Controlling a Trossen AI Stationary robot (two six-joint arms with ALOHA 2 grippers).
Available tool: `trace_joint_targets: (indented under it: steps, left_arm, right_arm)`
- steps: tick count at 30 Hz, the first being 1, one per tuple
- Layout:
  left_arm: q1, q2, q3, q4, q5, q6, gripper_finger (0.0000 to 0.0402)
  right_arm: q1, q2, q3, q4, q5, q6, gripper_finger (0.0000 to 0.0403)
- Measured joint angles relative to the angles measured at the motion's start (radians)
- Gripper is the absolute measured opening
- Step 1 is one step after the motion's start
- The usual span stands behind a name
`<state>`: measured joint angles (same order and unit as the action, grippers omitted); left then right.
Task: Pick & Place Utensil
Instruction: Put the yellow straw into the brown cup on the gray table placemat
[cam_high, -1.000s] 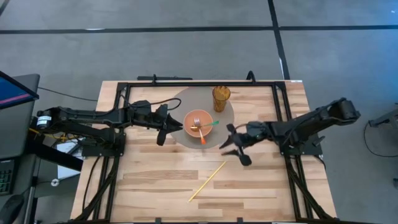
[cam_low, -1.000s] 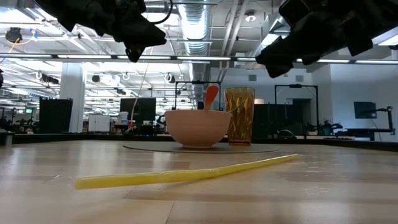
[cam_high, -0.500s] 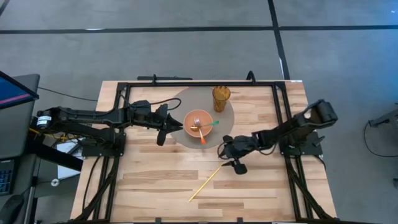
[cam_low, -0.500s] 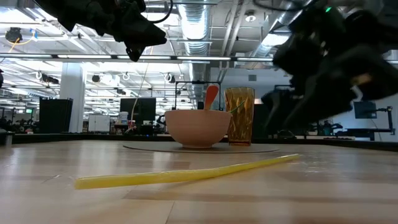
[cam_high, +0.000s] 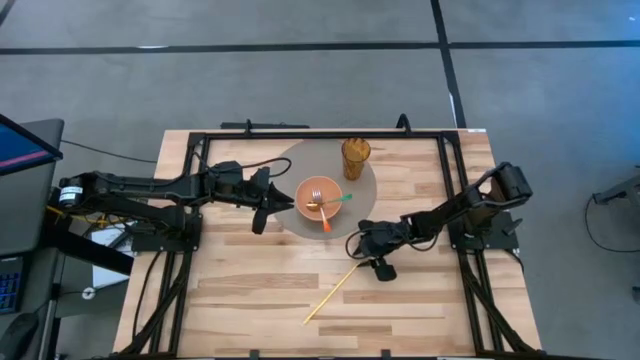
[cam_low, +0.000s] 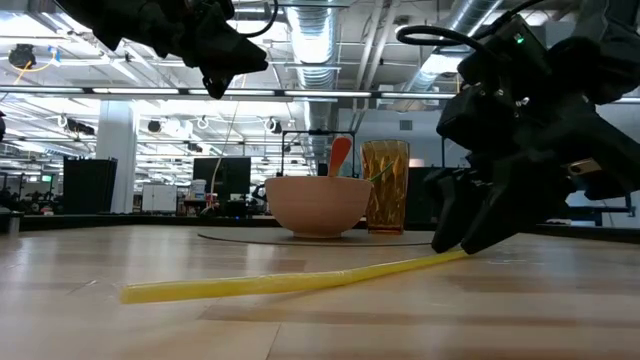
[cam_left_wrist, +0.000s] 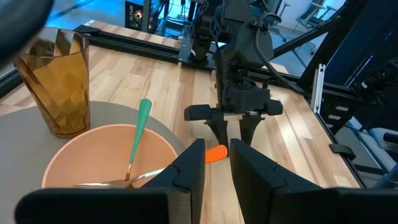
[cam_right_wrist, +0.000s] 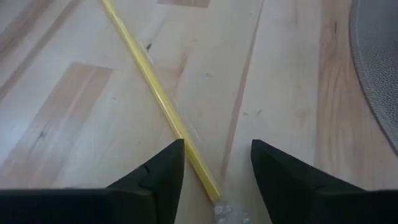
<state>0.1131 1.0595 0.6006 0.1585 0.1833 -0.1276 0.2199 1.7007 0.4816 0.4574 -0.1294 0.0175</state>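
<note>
The reach-and-grasp step is judged to be in hand: the right gripper (cam_high: 366, 252) is lowered to the wooden table (cam_high: 240, 290) with its fingers (cam_right_wrist: 160, 167) spread on either side of the near end of the yellow straw (cam_high: 334, 291), which is seen lying flat on the boards in front of the grey mat (cam_high: 366, 187), not yet pinched. The left gripper (cam_high: 268, 200) is held with its fingers apart just beside the pink bowl (cam_high: 312, 187), where a fork (cam_left_wrist: 109, 182) and one other utensil are kept. A closing of the fingers on the straw is what the next move calls for, then a lift toward the amber cup (cam_high: 355, 157) or the bowl.

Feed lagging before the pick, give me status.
Right gripper low on the table, jaws open astride the end of the thin yellow straw. Left gripper open, hovering beside the peach bowl. Nothing blocking.
</note>
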Motion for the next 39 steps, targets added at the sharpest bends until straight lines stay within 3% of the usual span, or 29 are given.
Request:
trace_joint_targets:
  steps: [19,31,34,39]
  left_arm:
    - [0.0,0.0,0.0,-0.001,0.0,0.0,0.0076]
    - [0.0,0.0,0.0,-0.001,0.0,0.0,0.0076]
    - [0.0,0.0,0.0,-0.001,0.0,0.0,0.0076]
    - [0.0,0.0,0.0,-0.001,0.0,0.0,0.0076]
  right_arm:
    - [0.008,-0.032,-0.003,-0.027,-0.011,-0.019,0.0011]
    - [0.009,-0.227,0.002,-0.032,-0.006,-0.024,0.0002]
    - [0.008,-0.324,0.002,-0.082,0.062,-0.028,0.0003]
    - [0.008,-0.515,0.002,-0.261,0.314,-0.093,0.0001]
